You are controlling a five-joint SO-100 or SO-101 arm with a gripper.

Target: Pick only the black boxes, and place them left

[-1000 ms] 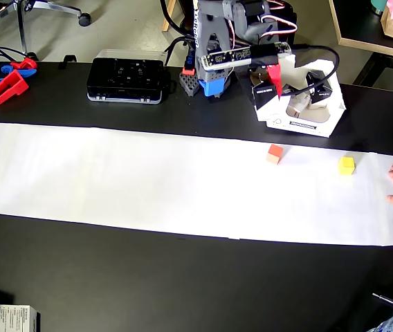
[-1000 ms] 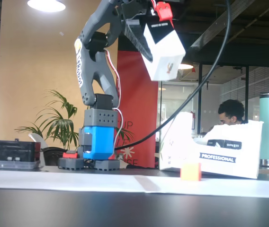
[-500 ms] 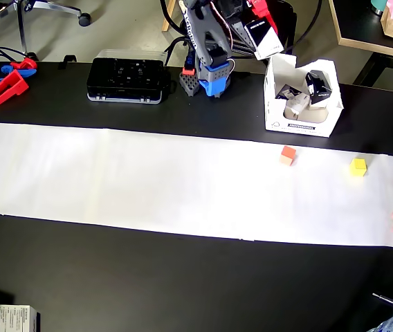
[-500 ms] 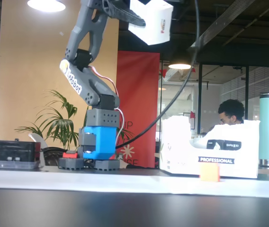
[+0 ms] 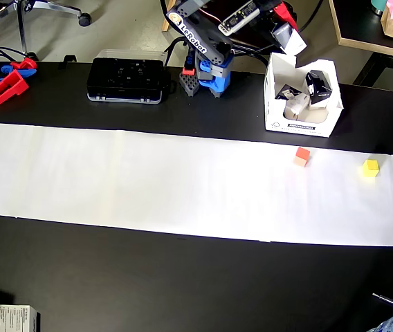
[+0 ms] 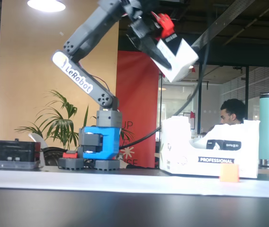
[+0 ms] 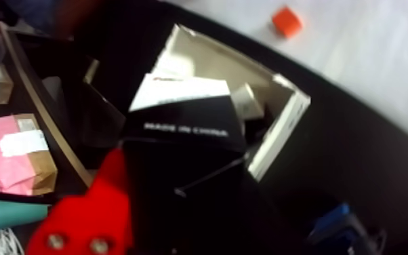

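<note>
a black box (image 6: 178, 57) hangs high in the air above the white carton (image 6: 205, 153), clamped between the fingers (image 6: 165, 40), with more black boxes (image 5: 319, 83) left inside the carton. the grip looks near one end, so a fast swing toward the white paper strip (image 5: 148, 180) on the tabletop (image 5: 183, 283) could let it slip and drop.
</note>
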